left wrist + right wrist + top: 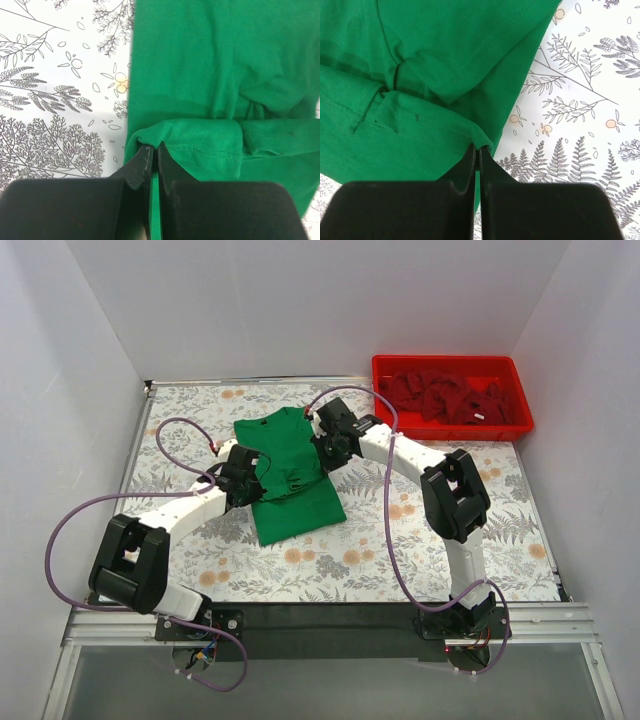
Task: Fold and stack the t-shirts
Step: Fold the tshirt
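- Clearly, the green t-shirt (292, 495) lay on the flower-patterned surface (400, 540), a little left of the middle, with its collar toward the far wall and its bottom hem folded up to the shirt's middle.
- The lower half of the shirt was folded up on itself. The upper half was gathered into soft folds, and cloth from both sides was drawn inward over the chest.
- The left arm (175, 508) reached from the near left corner to the left edge of the shirt.
- The left jaws were pressed together on a folded edge of the green cloth. In the left wrist view a thin strip of green showed between them, and the pinched fold stood a little above the flat layer under it.
- The right arm (400, 450) bent over from the near right side to the right edge of the shirt, closer to the collar than the left arm was.
- The right jaws were also closed tight on the shirt. They held a hemmed corner of green cloth, just beside the bare printed surface.
- The dark red t-shirts (445, 395) lay in a loose heap inside the red bin (452, 430), which stood at the far right corner, well apart from the green one.
- Purple cables (60, 540) looped from both arms above the surface.
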Tool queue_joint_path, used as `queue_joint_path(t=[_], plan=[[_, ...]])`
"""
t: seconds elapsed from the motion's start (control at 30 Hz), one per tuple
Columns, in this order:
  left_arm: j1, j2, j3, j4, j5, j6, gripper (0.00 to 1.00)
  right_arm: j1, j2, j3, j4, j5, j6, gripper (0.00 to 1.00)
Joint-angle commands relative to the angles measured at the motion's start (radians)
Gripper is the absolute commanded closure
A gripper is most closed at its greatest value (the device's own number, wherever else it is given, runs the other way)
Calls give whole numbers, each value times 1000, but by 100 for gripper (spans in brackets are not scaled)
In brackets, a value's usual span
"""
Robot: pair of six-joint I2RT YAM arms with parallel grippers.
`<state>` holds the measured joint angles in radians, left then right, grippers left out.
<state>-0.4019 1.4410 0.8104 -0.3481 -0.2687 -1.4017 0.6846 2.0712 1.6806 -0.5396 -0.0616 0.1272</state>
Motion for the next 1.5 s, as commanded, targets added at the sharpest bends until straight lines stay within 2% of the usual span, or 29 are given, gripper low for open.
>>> queue_joint_path(t=[0.0,0.2,0.27,0.3,0.33,0.37,0.4,0.43,0.47,0.5,0.57,0.67,0.83,0.93,1.2,1.47], plan=[[9,24,-14,37,-41,12,100,-10,12,13,61,17,3,99],[15,74,-20,60,-32,15,100,-14,43,-9,90,22,12,99],[15,85,-13,63,-29,20,96,-16,52,-12,95,17,17,98],[15,84,-10,63,-29,29,91,-16,55,-10,93,13,18,96],[15,79,-5,61,-30,33,80,-17,52,-9,95,13,22,94],[17,72,4,60,-30,38,74,-16,49,-9,95,9,26,91],[15,49,9,57,-32,49,67,-16,41,-10,95,0,29,81],[15,32,15,44,-33,53,59,-14,20,-13,95,-3,32,76],[17,13,24,35,-33,59,44,-14,6,-16,96,-7,35,73],[15,-26,38,25,-33,63,40,-14,-8,-28,99,-20,40,66],[12,-65,49,-9,-14,69,33,-11,-54,-53,118,-32,43,64],[-15,-152,41,-60,41,43,34,7,-98,-110,157,-95,48,64],[-92,-212,-55,-74,135,-13,63,36,-100,-171,208,-205,90,68],[-129,-186,-77,-57,163,-13,71,47,-83,-186,242,-260,124,70],[-198,-33,-82,18,212,0,71,55,-2,-159,279,-299,150,71],[-210,-8,-99,17,227,3,71,20,107,-35,279,-293,164,71]])
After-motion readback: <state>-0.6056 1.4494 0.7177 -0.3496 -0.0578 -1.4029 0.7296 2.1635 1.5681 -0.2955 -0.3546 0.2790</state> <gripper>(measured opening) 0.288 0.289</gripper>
